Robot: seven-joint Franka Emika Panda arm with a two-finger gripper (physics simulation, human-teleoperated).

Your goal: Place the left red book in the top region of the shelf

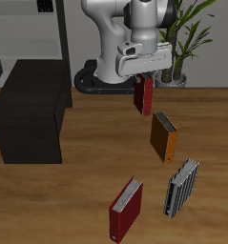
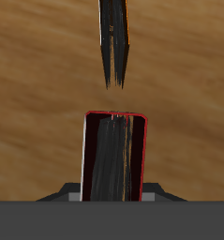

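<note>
- The left red book, a slim dark red hardcover with dark grey page edges, is held upright above the wood-grain bench, clear of its surface.
- The hand is clamped on the book's upper end.
- An orange book is seen just below, and a grey striped book nearer the bench's front edge.
- A second red book stands beside the grey one.
- The shelf, a boxy matte black unit, is set well apart.
</note>
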